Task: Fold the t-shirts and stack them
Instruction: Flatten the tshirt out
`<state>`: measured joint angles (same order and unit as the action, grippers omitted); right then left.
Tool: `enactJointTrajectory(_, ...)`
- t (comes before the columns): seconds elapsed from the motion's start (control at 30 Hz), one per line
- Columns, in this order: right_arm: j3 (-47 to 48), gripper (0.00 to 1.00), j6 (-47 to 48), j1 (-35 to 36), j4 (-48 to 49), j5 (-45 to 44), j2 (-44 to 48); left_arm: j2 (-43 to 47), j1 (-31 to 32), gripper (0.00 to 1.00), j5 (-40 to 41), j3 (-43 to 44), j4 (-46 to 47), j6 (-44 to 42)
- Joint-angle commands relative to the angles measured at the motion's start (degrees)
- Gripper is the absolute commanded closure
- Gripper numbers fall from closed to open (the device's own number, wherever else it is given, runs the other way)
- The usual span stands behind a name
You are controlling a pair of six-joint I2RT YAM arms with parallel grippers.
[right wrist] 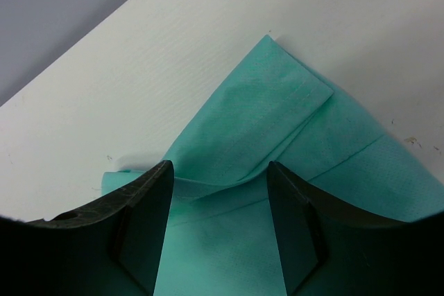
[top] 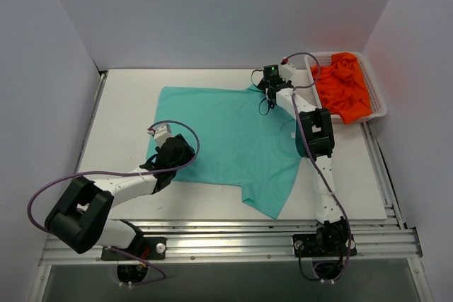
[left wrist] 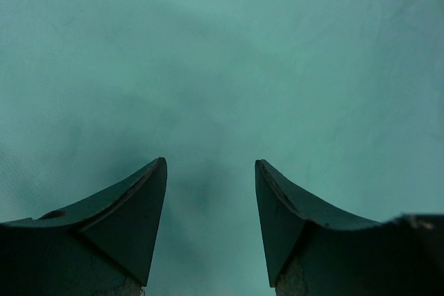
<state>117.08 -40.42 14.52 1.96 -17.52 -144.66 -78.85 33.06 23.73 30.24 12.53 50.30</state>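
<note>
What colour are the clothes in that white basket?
Bright orange t-shirts, seen best in the top view.

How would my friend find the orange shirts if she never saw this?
Start at the white table and go to its far right corner, where a white basket sits. The orange shirts are crumpled inside it, unlike the teal shirt lying spread flat mid-table.

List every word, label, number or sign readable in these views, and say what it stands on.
None can be read. The teal t-shirt, the orange t-shirts, the white basket and the table show no readable print, label or number in any view.
</note>
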Motion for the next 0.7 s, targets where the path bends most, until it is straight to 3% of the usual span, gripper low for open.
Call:
enactJointTrajectory(0.0, 0.34, 0.48, -0.01, -0.64, -0.46, -0.5, -0.27, -0.95, -0.01, 0.38, -0.52, 2.54, 3.46, -0.73)
enactJointTrajectory(0.1, 0.96, 0.5, -0.01, -1.07, -0.29, -0.5, -0.8, -1.57, -0.01, 0.38, -0.7, 2.89, 3.64, -0.73)
enactJointTrajectory(0.33, 3.42, 0.75, 0.17, -1.87, -0.73, 0.2, -2.73, -2.62, -0.01, 0.38, -0.7, 3.25, 3.72, -0.73)
enactJointTrajectory(0.67, 3.95, 0.98, 0.35, -2.31, -0.11, 1.17, -4.14, -3.59, -0.01, 0.38, -0.87, 3.77, 3.81, -0.82)
